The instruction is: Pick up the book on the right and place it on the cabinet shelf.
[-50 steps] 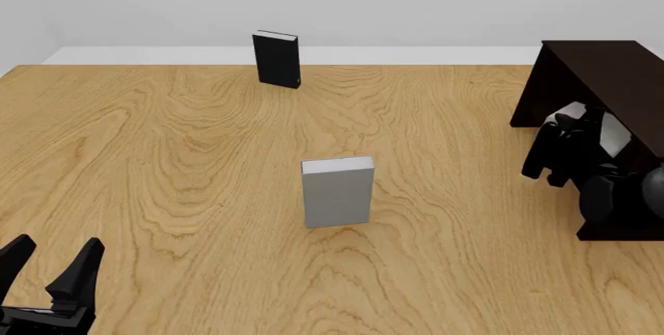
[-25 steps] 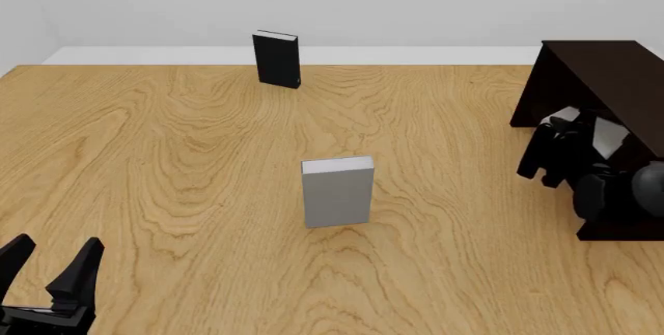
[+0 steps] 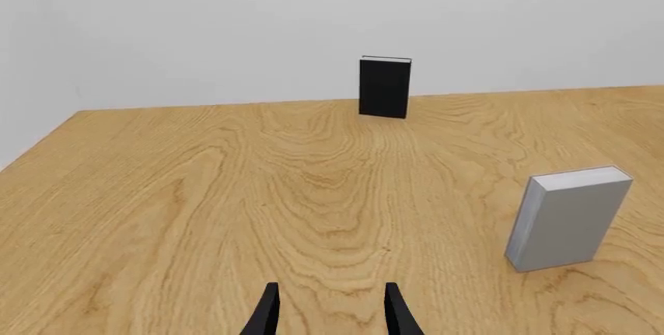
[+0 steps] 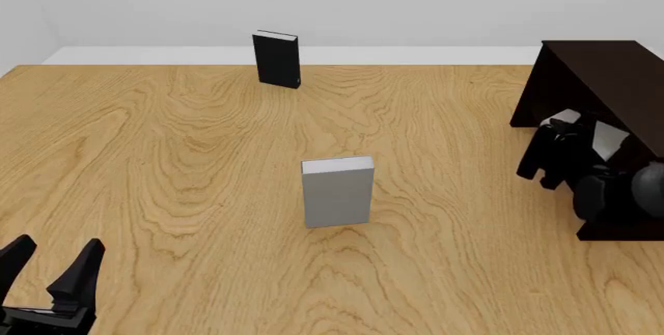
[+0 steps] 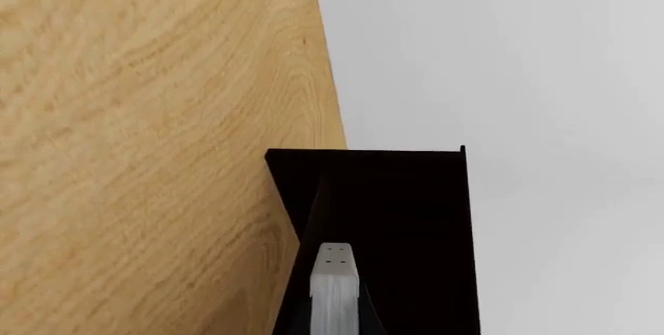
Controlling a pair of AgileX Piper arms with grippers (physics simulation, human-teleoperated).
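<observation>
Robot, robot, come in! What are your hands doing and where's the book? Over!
Left gripper open, empty, low over table. Right gripper shut on the book, at the cabinet opening. Nothing blocking.

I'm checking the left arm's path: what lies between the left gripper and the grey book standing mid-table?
Nothing: in the front view only bare table separates the left gripper from the twin grey book.

Bright even light, sharp renders, faint shadows.
</observation>
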